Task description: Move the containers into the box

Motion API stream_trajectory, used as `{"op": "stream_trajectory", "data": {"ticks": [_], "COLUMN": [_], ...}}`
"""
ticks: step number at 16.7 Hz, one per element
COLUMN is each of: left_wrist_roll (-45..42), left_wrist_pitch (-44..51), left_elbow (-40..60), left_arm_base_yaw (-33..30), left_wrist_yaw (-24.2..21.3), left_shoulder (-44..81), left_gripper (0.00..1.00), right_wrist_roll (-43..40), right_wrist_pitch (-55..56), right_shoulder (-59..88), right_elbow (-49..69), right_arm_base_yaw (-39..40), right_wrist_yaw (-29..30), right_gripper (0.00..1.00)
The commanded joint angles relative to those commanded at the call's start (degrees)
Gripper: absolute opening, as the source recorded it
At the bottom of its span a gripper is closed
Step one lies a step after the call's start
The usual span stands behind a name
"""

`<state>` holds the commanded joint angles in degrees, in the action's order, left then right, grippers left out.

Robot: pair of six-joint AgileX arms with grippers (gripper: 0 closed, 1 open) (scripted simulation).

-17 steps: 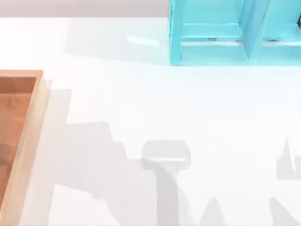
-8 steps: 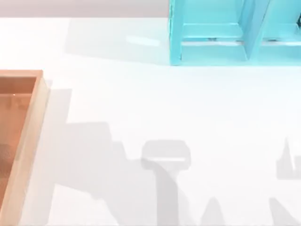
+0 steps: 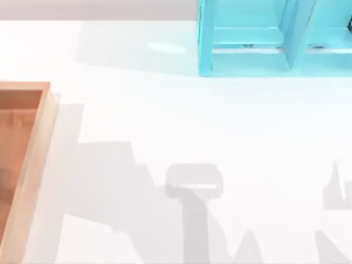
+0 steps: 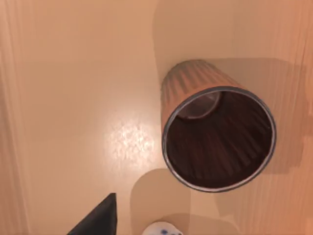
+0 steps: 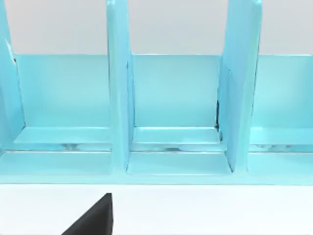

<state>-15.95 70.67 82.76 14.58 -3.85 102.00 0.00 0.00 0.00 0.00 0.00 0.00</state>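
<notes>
Inspector: Where do the containers stand?

Operator: The left wrist view looks down on the dark reddish-brown ribbed cup [image 4: 217,139]. It stands upright with its open mouth towards the camera, on the orange-brown floor of the box [image 4: 73,98]. Near it, at the picture's edge, the top of the white vase [image 4: 161,229] peeks in, with small blue marks on it. The vase and the cup are apart, not touching.

Inspector: And the left claw?

Operator: A dark corner of the left claw [image 4: 98,219] shows above the box floor, clear of the cup and beside the vase. Whether it is spread or pressed together cannot be told, and it pinches nothing that can be seen.

Inspector: What does the top view give?

Operator: The box [image 3: 34,165] lies at the left edge of the white worktop [image 3: 165,121], its thick light-brown rim running down the side. The turquoise shelf unit [image 3: 247,55] stands at the far right. Grey shadows of the arms fall across the near part of the worktop.

Inspector: And the right arm?

Operator: The right wrist view faces the shelf unit's open compartments [image 5: 171,98], with a strip of worktop in front. A dark corner of the right claw [image 5: 93,219] hangs over that strip, well apart from the shelf. Whether it is spread or closed cannot be told either.
</notes>
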Motion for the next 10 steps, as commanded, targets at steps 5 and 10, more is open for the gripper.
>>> {"op": "stream_trajectory", "data": {"ticks": [5, 10], "left_wrist_roll": [0.15, 0.26], "left_wrist_pitch": [12.77, 20.93], "left_elbow": [14.22, 22.52], "left_arm_base_yaw": [-0.07, -0.33], "left_wrist_yaw": [0.01, -0.05], "left_shoulder": [1.04, 1.26], "left_gripper": [1.00, 1.00], "right_wrist_roll": [0.00, 0.00], "right_wrist_pitch": [0.00, 0.00], "right_shoulder": [0.00, 0.00], "right_elbow": [0.00, 0.00], "right_arm_base_yaw": [0.00, 0.00], "right_wrist_yaw": [0.00, 0.00], "right_gripper": [1.00, 1.00]}}
